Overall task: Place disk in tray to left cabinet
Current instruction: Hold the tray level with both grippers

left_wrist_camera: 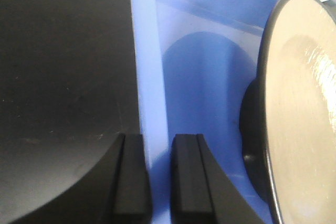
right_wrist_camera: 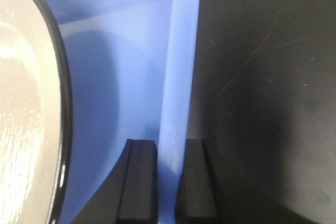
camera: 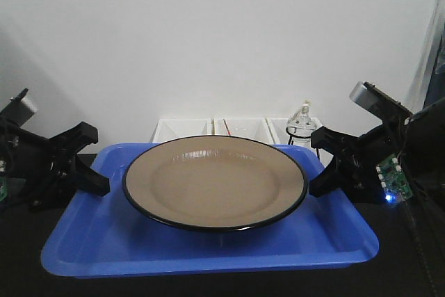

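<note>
Item: disk (camera: 215, 175), glossy, rigid, probably breakable, lying loose at the centre of the blue tray (camera: 208, 259).
Left gripper (left_wrist_camera: 157, 142) and right gripper (right_wrist_camera: 170, 148) each pinch a side lip; the plate likely slides if tilted, so carry it level.

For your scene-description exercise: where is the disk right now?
In the front view, the disk lies centred in the tray, between the left gripper and right gripper, whose jaws close on the tray's side lips.
</note>
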Motion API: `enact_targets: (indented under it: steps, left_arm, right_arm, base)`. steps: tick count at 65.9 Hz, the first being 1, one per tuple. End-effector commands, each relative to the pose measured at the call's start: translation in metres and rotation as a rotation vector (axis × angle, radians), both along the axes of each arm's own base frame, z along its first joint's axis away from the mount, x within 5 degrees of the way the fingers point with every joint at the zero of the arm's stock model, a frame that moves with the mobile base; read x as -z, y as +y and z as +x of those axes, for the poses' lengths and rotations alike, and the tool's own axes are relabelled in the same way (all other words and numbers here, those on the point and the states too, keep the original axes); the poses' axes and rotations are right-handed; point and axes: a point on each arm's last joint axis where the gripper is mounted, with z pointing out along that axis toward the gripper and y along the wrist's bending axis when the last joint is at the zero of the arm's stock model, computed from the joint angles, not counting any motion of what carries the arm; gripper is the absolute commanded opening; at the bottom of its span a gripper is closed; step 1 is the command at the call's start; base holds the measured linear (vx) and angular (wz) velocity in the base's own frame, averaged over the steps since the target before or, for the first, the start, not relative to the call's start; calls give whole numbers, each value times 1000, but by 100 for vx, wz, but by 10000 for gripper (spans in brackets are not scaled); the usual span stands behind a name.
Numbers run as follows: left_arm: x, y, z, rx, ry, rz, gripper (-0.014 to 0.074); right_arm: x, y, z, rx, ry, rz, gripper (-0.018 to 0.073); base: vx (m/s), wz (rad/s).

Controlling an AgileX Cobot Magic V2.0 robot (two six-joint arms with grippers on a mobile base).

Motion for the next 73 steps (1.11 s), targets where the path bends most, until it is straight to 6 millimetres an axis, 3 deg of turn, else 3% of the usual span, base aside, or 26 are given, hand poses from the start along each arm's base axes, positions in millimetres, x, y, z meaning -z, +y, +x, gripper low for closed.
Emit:
enact_targets:
  steps: [1,73]
  left_arm:
    - [-38,-14,-14,7,-81,-202,0]
    - [-37,-15,-15,12,-76,-200,0]
  right_arm:
    - [-37,17,-14,-26,-101,179,-4]
    - [-38,17,-14,-26,-101,181,-4]
  base:
    - [0,0]
    - [0,0]
